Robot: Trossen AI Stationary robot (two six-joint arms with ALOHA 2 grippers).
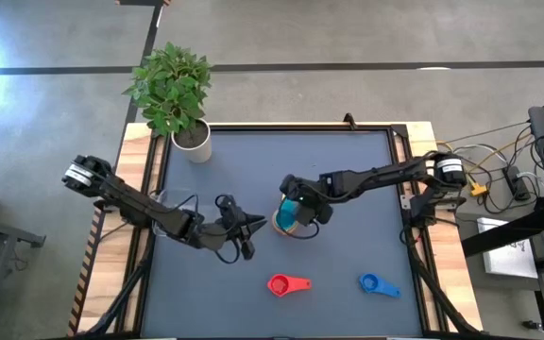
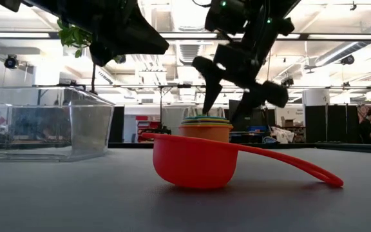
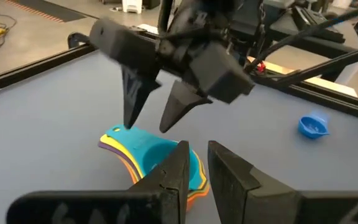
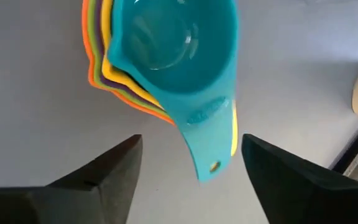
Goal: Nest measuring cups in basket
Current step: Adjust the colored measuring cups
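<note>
A nest of measuring cups (image 1: pixel 287 219) stands on the table mat near its middle, teal on top of yellow, purple, green and orange (image 4: pixel 166 56). My right gripper (image 4: pixel 191 158) hovers open just above it, one finger on each side of the teal handle (image 4: pixel 207 140), touching nothing. In the low view the right gripper (image 2: pixel 234 103) hangs over the nest (image 2: pixel 205 129). My left gripper (image 3: pixel 197 152) waits left of the nest, its fingers a narrow gap apart. The red cup (image 1: pixel 286 284) and blue cup (image 1: pixel 378 284) lie on the mat near the front edge. The clear basket (image 2: pixel 44 125) sits at the left.
A potted green plant in a white pot (image 1: pixel 189 137) stands at the table's far left corner. A raised frame edges the table (image 1: pixel 281 126). Bare mat lies between the nest and the two loose cups, and on the far side.
</note>
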